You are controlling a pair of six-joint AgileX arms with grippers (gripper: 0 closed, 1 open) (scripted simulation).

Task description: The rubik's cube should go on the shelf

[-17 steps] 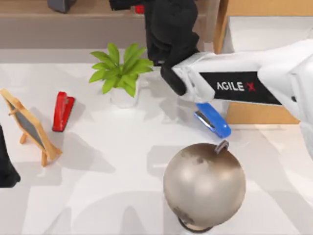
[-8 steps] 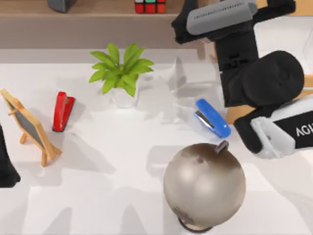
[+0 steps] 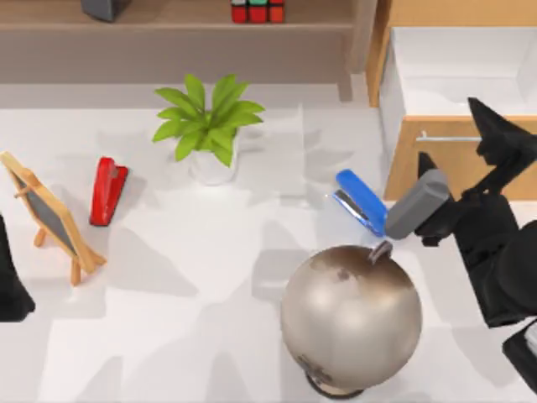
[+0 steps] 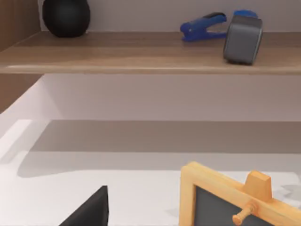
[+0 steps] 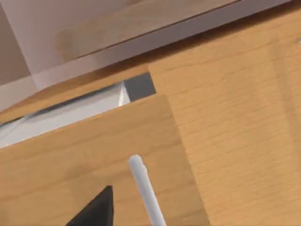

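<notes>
cube: rubik's cube (image 3: pixel 258 11) sits on the shelf (image 3: pixel 168 17) board, at the far edge of the top view, right of a dark grey box (image 3: pixel 105 8); nothing touching it.
progress: judged done — cube is on the shelf, free of either pincer. Prob. nothing left but parking the arm.
right pincer: right pincer (image 3: pixel 470 159) is at the bench's right side, in front of the cabinet (image 3: pixel 470 13) w/ its drawer (image 3: pixel 436 134) pulled out; well apart from the cube. It holds nothing; fingers look spread, tips apart. Right wrist view faces the drawer front and its metal handle (image 5: pixel 146 193).
left arm: left pincer (image 3: pixel 10 290) parked at the bench's left edge, near the easel (image 3: pixel 50 217); can't tell if spread or closed.
counts, bench (image 3: pixel 210 277): 1 red stapler (image 3: pixel 107 191), 1 blue stapler (image 3: pixel 363 202), 1 plant (image 3: pixel 210 126), 1 easel, 1 globe (image 3: pixel 351 315).
counts, shelf: 1 cube, 1 grey box in top view; left wrist view adds 1 blue stapler (image 4: pixel 204 26) and 1 black ball (image 4: pixel 66 16) on the board beside the grey box (image 4: pixel 242 40).
staplers total: 3 (1 red, 2 blue).
risk: low — cube sits near the board's front edge, flat, not tilted as far as can be told.
</notes>
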